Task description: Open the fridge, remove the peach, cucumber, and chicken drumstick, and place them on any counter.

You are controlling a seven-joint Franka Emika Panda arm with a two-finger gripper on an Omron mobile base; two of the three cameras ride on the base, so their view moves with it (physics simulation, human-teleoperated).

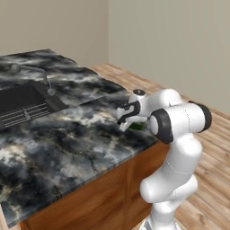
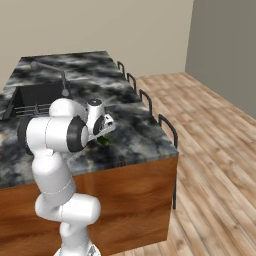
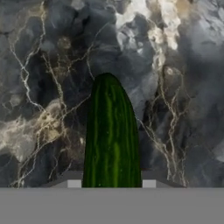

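Sink [image 1: 24,105]: black basin set in the far left of the table [image 1: 67,152], ribbed rack in its floor, contents not discernible; faucet [image 1: 45,78] just beyond its far edge. Table: black, grey and white marbled top on brown wooden cabinets, dark curved handles [image 2: 170,127] along its right side. Cucumber [image 3: 112,135]: slim, dark green, striped; in the hand view it sits between the two finger tips with its long axis running straight away from the hand, rounded end pointing out over the marble. In the base views a bit of green [image 2: 103,141] shows under the hand, just above the table top near its near right corner. Jaws [image 3: 112,183]: clamped on the cucumber, one tip at each side of it. Arm: bent over the table's near edge, elbow hiding part of the hand from behind. Surroundings: wooden floor [image 2: 215,165] to the right, beige walls beyond.
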